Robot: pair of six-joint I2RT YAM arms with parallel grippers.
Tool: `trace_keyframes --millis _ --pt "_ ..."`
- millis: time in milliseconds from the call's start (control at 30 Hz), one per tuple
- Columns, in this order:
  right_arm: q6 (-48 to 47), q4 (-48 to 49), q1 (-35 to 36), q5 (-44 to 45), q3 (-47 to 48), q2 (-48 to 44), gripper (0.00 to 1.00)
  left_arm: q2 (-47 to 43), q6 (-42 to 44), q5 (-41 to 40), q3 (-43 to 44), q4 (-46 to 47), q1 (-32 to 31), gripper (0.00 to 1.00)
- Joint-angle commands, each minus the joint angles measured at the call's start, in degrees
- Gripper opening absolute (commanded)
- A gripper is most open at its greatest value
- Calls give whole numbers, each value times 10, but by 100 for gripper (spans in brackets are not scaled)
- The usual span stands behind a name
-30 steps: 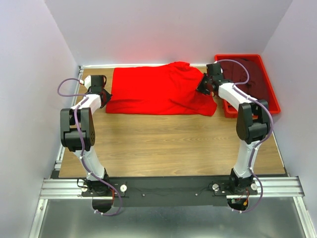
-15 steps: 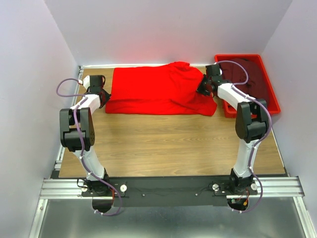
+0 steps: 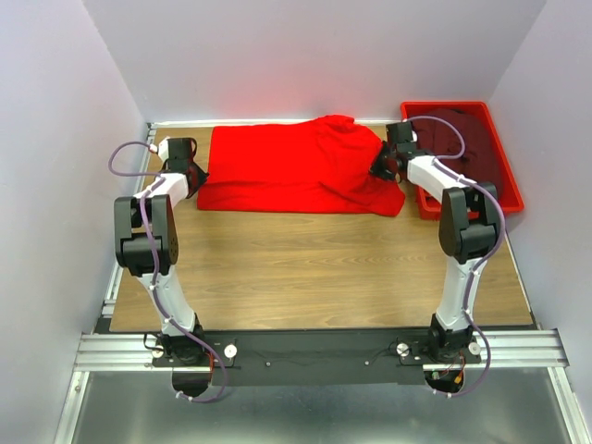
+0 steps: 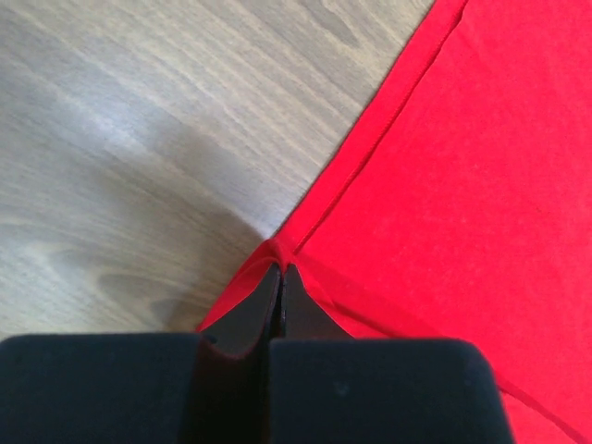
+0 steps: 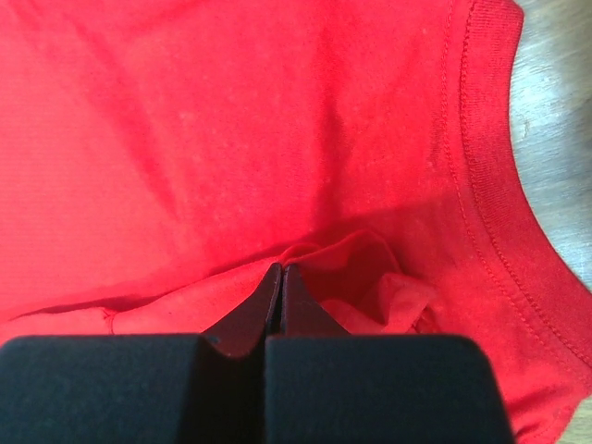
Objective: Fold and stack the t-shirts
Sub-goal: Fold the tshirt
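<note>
I have the bright red t-shirt (image 3: 296,171) spread flat along the far edge of the counter (image 3: 305,268), reaching from near the far-left corner across to the tray. It lies mostly smooth, with a hump of bunched cloth towards its right end.

My left tool (image 4: 280,273) is down at the shirt's left edge. On the left wrist camera its jaws are pressed together with a small pinch of the red hem caught at their tips. Bare wood shows to the left of that pinch.

My right tool (image 5: 280,270) is at the shirt's right end. Its jaws are likewise closed, with a puckered fold of red cloth gathered at the tips. A stitched hem band curves down the right side of that view.

The dark maroon t-shirt (image 3: 458,139) lies crumpled inside the red plastic tray (image 3: 511,199). The tray sits at the far-right corner of the counter, just beside the red shirt's right end. From above, my right arm crosses over the tray's left rim.
</note>
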Motion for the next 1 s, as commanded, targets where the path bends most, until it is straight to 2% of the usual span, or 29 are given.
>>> trace_keyframes --millis 0,133,167,200,233,267,300,333,400,467,567,667,733,767,833,967 --pt "0 -3 -4 16 14 21 1 17 17 12 25 18 6 0" --pt "-3 -2 -5 14 20 25 9 22 20 18 27 21 7 0" --pt "-5 -3 -4 14 23 26 12 21 23 18 28 23 9 4" --pt "-7 -3 -5 14 28 27 16 19 23 20 28 23 9 10" --pt "-14 -3 -5 14 38 29 27 18 23 22 28 23 13 18" --pt "-19 -3 -5 12 45 30 33 10 24 22 26 23 14 27" --pt "-22 -3 -4 8 50 30 39 4 22 19 23 20 14 47" --pt "-30 -8 -4 6 57 27 51 -5 19 5 18 14 16 53" --pt "-36 -13 -5 7 64 16 61 -38 11 -17 7 2 16 62" --pt "-43 -19 -5 17 60 -7 72 -66 -10 -54 -17 -21 16 66" --pt "-38 -22 -4 21 29 -37 72 -128 -40 -73 -76 -28 15 67" --pt "-25 -20 4 21 -43 -96 72 -183 -70 -71 -141 -29 11 66" --pt "-16 -18 11 26 -98 -118 70 -199 -81 -70 -172 -20 4 66" --pt "-11 -8 15 27 -116 -128 65 -206 -86 -68 -203 -14 -4 65" --pt "4 2 19 20 -167 -159 63 -216 -103 -63 -237 8 -14 63" --pt "19 19 20 17 -231 -197 60 -196 -122 -37 -259 50 -28 61"
